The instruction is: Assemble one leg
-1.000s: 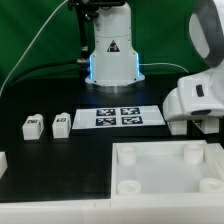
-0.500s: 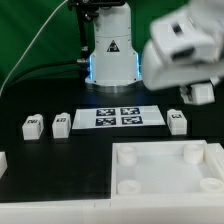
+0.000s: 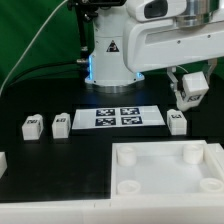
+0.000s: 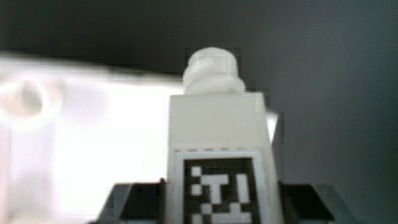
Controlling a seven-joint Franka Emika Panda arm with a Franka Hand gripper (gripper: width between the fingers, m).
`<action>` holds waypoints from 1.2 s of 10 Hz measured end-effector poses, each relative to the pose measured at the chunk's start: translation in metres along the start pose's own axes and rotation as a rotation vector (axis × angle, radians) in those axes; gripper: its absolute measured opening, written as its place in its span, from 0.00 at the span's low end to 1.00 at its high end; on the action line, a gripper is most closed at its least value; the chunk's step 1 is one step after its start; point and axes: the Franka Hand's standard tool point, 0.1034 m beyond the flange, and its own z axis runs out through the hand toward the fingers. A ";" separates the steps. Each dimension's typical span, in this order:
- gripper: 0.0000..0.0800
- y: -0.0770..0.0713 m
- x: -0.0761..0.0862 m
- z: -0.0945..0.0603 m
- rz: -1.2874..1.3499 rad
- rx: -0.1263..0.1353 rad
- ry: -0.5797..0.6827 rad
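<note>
My gripper (image 3: 189,88) hangs at the exterior view's right, above the table and above a loose leg (image 3: 178,122). It is shut on another leg (image 3: 187,86). In the wrist view that held leg (image 4: 222,140) stands between the dark fingers (image 4: 146,205), its marker tag facing the camera and its round peg end pointing away. My gripper (image 4: 222,208) grips it at the tag end. Two more legs (image 3: 31,125) (image 3: 61,123) lie at the left. The big white tabletop (image 3: 165,185) with round corner sockets lies in front, and shows as a white blur in the wrist view (image 4: 54,100).
The marker board (image 3: 120,117) lies between the legs, in front of the arm's base (image 3: 110,55). A white piece (image 3: 2,159) shows partly at the exterior view's left edge. Black table surface runs between the legs and the tabletop.
My gripper has risen from low at the table's right and has turned. A leg that it hid on the table now shows below it.
</note>
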 end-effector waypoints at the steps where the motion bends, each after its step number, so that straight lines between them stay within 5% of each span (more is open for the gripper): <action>1: 0.36 0.016 0.027 -0.017 -0.052 -0.019 0.138; 2: 0.36 0.025 0.049 -0.030 -0.064 -0.038 0.256; 4: 0.36 0.021 0.081 -0.052 -0.080 -0.072 0.525; 7: 0.36 0.030 0.078 -0.046 -0.083 -0.110 0.725; 10: 0.36 0.028 0.075 -0.035 -0.086 -0.100 0.676; 12: 0.36 0.019 0.068 0.003 -0.090 -0.076 0.629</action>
